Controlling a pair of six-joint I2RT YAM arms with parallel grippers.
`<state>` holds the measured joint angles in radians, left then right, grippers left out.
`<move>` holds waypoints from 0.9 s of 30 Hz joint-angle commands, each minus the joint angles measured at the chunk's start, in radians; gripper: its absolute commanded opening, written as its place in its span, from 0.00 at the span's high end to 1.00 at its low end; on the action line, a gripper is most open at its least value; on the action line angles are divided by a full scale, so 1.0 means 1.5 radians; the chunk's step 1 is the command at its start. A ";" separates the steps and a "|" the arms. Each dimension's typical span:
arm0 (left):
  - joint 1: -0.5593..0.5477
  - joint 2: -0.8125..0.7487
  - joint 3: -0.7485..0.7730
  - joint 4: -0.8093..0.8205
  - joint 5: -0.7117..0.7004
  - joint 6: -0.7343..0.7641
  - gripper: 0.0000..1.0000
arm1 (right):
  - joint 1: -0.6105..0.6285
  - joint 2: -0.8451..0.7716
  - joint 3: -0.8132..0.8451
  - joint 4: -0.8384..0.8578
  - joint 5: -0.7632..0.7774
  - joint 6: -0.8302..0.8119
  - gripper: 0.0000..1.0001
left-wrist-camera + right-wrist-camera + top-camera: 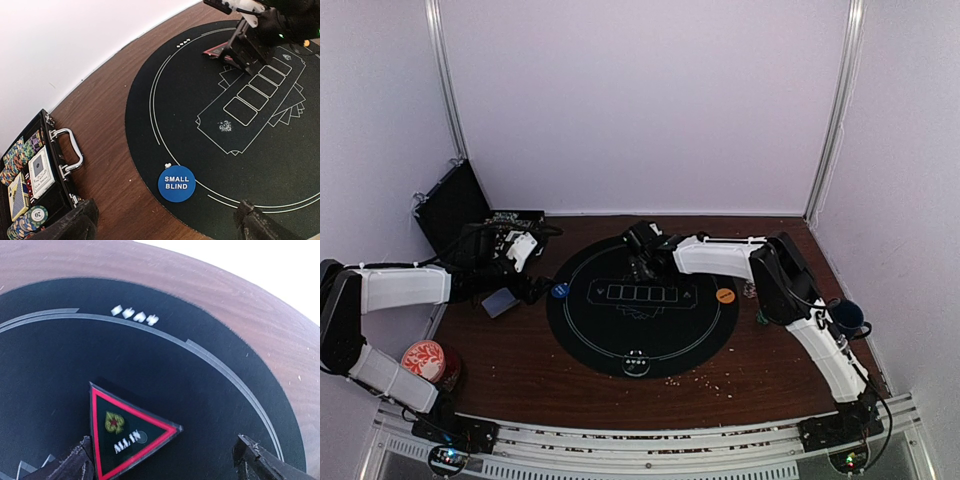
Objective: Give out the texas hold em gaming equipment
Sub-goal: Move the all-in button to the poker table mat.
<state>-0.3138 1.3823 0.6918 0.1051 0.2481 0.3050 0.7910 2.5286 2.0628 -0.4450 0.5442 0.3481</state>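
Note:
A blue round button (176, 184) marked SMALL BLIND lies on the left edge of the black round mat (640, 335). My left gripper (167, 227) hangs open just short of it, nothing between its fingers. At the mat's far side my right gripper (165, 465) stands open over a red-edged triangle marker (125, 432), which lies flat close to the left finger (70, 465). An orange button (725, 295) sits at the mat's right edge. A grey-blue deck of cards (500, 302) lies on the wood left of the mat.
An open black case (65, 165) at the far left holds striped chips (17, 160) and card packs (41, 172). A red-topped can (423, 360) stands near left, a dark blue mug (847, 317) at the right edge. A few small chips (750, 290) lie beside the orange button.

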 commanded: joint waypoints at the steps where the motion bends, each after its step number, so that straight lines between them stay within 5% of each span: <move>1: 0.006 0.004 0.001 0.030 0.008 -0.005 0.02 | -0.028 0.058 0.036 -0.041 0.001 -0.019 0.02; 12: 0.006 0.006 0.001 0.031 0.002 -0.005 0.02 | -0.061 0.071 0.061 -0.031 -0.088 -0.028 0.02; 18: 0.006 0.006 0.001 0.032 0.004 -0.005 0.02 | -0.060 -0.055 -0.083 0.045 -0.231 0.004 0.02; 27: 0.007 0.000 0.000 0.032 0.004 -0.006 0.02 | -0.056 -0.161 -0.196 0.065 -0.241 0.018 0.01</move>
<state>-0.3130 1.3823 0.6918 0.1055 0.2474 0.3050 0.7006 2.3306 1.7901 -0.3401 0.2089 0.3687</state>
